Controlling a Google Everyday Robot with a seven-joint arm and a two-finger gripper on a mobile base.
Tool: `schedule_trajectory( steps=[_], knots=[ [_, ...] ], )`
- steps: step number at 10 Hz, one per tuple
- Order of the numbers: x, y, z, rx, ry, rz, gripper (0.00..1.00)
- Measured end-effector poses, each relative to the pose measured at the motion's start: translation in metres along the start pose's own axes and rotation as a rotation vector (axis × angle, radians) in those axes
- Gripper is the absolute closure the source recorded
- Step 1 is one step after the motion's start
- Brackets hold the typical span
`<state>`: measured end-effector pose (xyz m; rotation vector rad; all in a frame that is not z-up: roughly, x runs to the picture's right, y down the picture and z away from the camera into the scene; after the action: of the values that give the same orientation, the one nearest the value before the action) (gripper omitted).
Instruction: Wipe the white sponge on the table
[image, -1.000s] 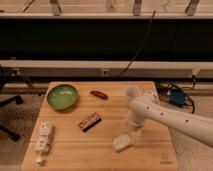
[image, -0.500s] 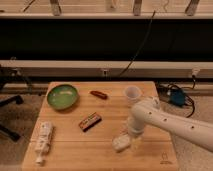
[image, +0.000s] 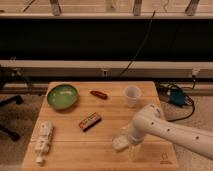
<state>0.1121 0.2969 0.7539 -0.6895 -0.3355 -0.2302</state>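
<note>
Hand (image: 126, 141) on the white arm (image: 170, 127) hangs low over the square light-wood bench (image: 100, 152), jaws spread wide, clasping nothing. Round green bowl (image: 62, 96) sits well off to its far left. Translucent white cup (image: 132, 95) stands beyond it. Small off-white soft sponge (image: 119, 145) lies directly beneath it.

The table (image: 114, 106) bears bowl (image: 62, 96), cup (image: 132, 95), packet (image: 90, 121), tube (image: 43, 142), red stick (image: 98, 94), white sponge (image: 119, 144).

Robot lab, likely: robot arm (image: 172, 131), pincer (image: 125, 143) low over table (image: 75, 150), loose cables (image: 142, 42), blue box (image: 177, 97) on floor (image: 20, 122).
</note>
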Motion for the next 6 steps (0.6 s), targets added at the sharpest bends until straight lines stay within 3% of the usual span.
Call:
schedule_trajectory(
  steps=[6],
  knots=[
    [0.0008, -0.0058, 0.0084, 0.012, -0.002, -0.014, 0.2]
  ],
)
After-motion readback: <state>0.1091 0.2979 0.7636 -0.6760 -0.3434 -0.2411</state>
